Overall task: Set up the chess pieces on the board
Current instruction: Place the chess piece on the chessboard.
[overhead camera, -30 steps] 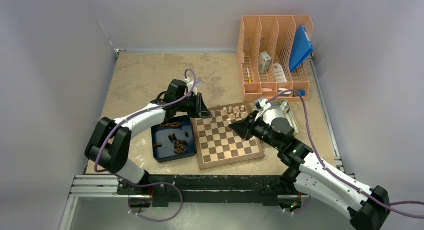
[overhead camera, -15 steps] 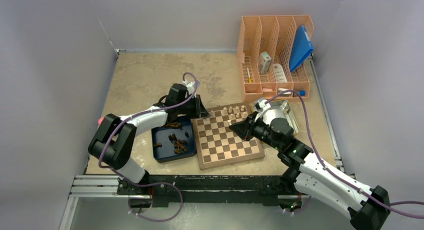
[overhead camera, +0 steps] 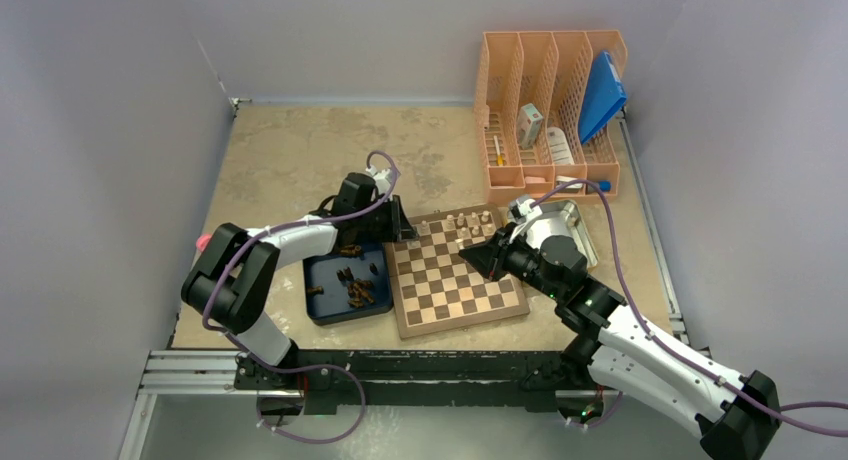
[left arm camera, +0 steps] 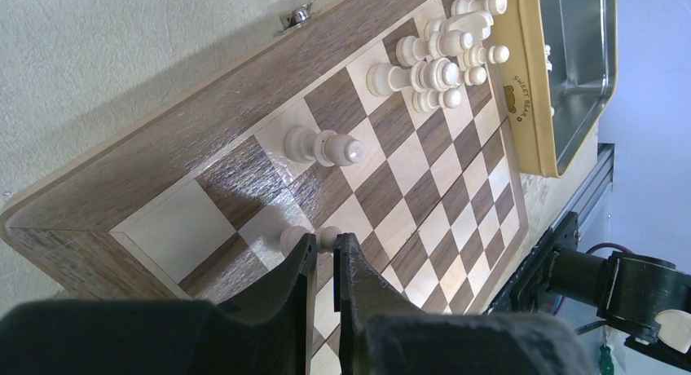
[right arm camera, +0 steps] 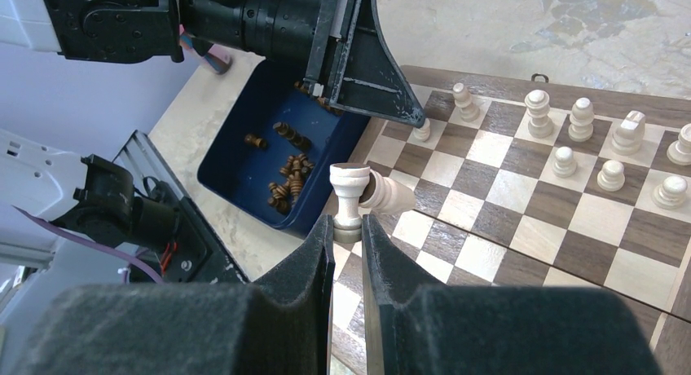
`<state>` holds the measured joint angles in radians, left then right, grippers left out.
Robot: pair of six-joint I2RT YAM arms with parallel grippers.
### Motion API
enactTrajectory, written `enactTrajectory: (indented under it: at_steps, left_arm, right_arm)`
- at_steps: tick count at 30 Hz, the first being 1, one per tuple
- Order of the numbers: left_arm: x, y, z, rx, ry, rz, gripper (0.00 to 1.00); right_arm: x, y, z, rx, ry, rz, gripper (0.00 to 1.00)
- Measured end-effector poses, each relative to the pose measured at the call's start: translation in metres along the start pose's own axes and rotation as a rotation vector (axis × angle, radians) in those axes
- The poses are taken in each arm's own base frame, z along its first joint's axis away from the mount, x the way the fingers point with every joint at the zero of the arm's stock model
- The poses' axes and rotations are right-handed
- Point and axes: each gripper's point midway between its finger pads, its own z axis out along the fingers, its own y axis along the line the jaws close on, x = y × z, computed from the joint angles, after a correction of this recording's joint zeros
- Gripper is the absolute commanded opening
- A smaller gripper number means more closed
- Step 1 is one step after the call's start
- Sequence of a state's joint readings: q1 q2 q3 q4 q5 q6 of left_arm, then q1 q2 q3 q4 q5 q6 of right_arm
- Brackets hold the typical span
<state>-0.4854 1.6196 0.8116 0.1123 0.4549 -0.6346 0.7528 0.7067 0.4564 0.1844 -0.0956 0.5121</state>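
Observation:
The board (overhead camera: 470,298) lies in the middle of the table. My left gripper (overhead camera: 403,234) (left arm camera: 324,244) is shut on the head of a pale pawn (left arm camera: 292,239) (right arm camera: 421,130), which stands on a square near the board's far left corner. A pale bishop (left arm camera: 323,147) stands one row beyond it. Several pale pieces (overhead camera: 470,220) (left arm camera: 432,61) (right arm camera: 583,118) stand along the far edge. My right gripper (overhead camera: 472,250) (right arm camera: 349,222) is shut on the base of an upright pale rook (right arm camera: 349,191) over the board. A pale piece (right arm camera: 389,192) lies tilted just behind it.
A dark blue tray (overhead camera: 322,310) with several dark brown pieces (overhead camera: 356,290) sits against the board's left side. A metal tin with a yellow rim (overhead camera: 580,242) lies at the board's right. An orange organiser (overhead camera: 550,100) stands at the back right.
My left gripper has come down and slightly nearer onto the board's far left corner, with the arm's elbow swinging right. The right arm has not moved.

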Motion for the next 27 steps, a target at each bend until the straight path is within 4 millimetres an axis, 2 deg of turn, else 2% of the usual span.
enactTrajectory:
  at_steps: [27]
  left_arm:
    - [0.0005, 0.0019, 0.0045, 0.009, -0.004, 0.004, 0.08]
  right_arm:
    - [-0.0013, 0.0009, -0.0014, -0.003, -0.005, -0.001, 0.0]
